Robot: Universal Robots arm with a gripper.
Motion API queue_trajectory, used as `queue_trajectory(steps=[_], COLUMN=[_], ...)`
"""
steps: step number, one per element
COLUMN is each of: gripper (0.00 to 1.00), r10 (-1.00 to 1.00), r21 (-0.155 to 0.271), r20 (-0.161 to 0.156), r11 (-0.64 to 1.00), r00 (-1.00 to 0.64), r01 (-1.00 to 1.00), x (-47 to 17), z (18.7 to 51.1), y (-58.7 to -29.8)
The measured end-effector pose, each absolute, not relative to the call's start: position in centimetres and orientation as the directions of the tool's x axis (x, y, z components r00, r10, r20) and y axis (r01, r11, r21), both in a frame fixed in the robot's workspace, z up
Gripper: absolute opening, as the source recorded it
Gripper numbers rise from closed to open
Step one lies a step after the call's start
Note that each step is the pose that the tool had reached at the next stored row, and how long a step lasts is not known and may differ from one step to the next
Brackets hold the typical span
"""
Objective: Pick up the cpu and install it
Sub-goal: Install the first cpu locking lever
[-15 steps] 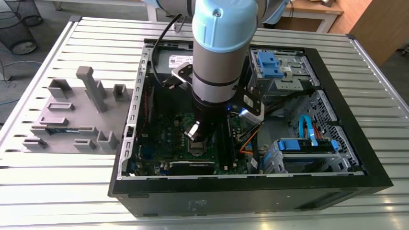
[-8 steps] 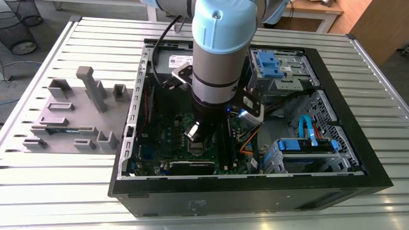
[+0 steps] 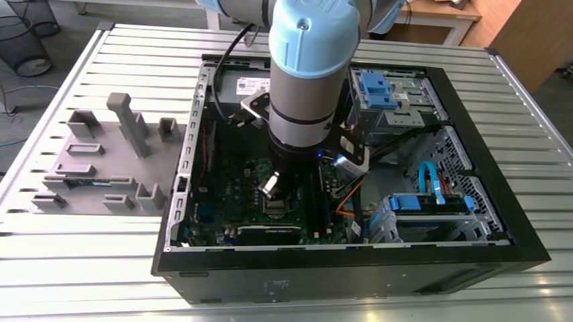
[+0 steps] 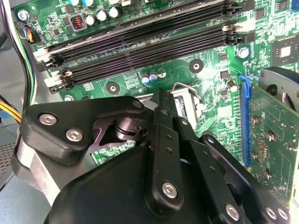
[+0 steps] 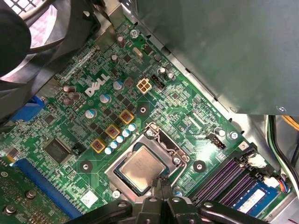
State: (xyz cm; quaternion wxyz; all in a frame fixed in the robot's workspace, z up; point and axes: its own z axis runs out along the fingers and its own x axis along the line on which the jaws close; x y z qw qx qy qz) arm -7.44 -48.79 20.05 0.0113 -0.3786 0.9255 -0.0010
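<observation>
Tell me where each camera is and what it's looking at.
Exterior view: off the arm, above, looking down into the computer case; the arm shows.
First wrist view: on the arm, facing the cpu; the gripper shows.
Second wrist view: on the arm, facing the memory slots; the gripper shows.
Both wrist views share the motherboard.

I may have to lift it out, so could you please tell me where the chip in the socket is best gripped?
Probably by two opposite edges of its metal top, from straight above: the chip lies flat in the socket, hemmed in by its frame.
</observation>
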Motion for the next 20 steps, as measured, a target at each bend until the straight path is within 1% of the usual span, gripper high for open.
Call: queue_trajectory(steps=[20], gripper=[0.11], r10=[-0.699], r21=[-0.011], r20=[-0.02], r11=[0.715], r00=[-0.714], r01=[-0.699], x=[-7.43], z=[19.31], y=[-49.12])
